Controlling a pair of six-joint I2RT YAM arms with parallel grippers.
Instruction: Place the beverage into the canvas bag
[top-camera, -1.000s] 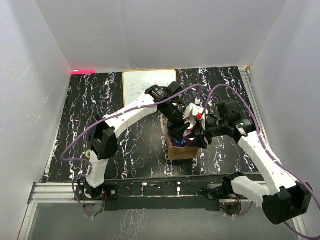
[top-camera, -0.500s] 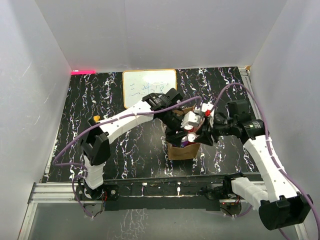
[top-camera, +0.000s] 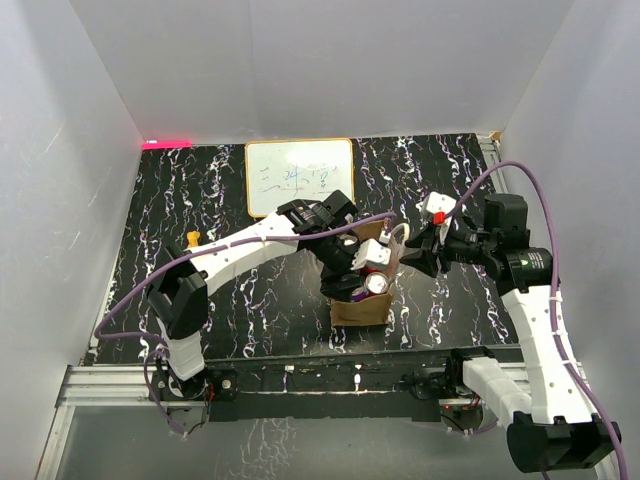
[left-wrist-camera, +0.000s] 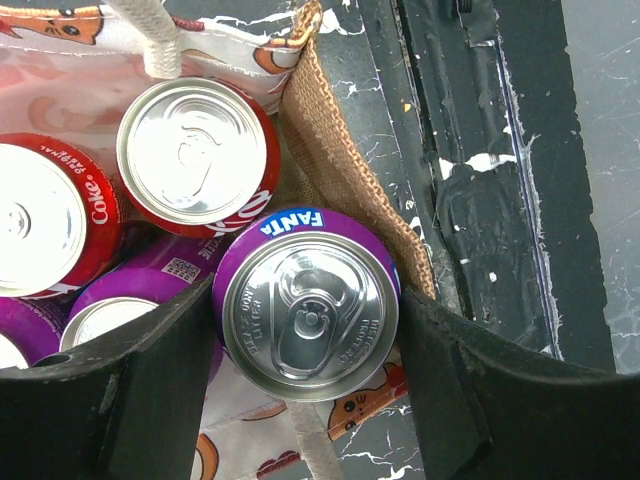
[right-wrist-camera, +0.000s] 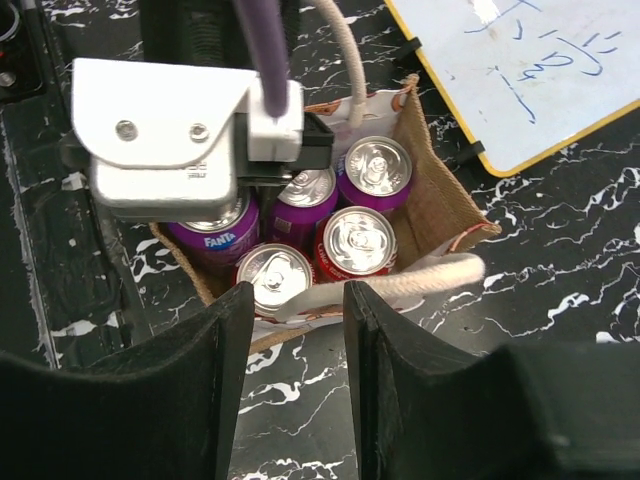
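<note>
A purple Fanta can (left-wrist-camera: 305, 305), silver lid up, is pinched by the left tool (left-wrist-camera: 305, 310) inside the tan bag (left-wrist-camera: 340, 170), beside red and purple cans (left-wrist-camera: 195, 150). The right tool (right-wrist-camera: 297, 300) is seen partly spread near a cream handle (right-wrist-camera: 430, 272).

A whiteboard (top-camera: 299, 176) with blue scribbles lies flat at the black marbled bench's (top-camera: 270, 300) far edge; a red light (top-camera: 166, 144) glows farther left.

Shiny metal Fanta can (left-wrist-camera: 305, 315); rough woven canvas bag (left-wrist-camera: 340, 170)
</note>
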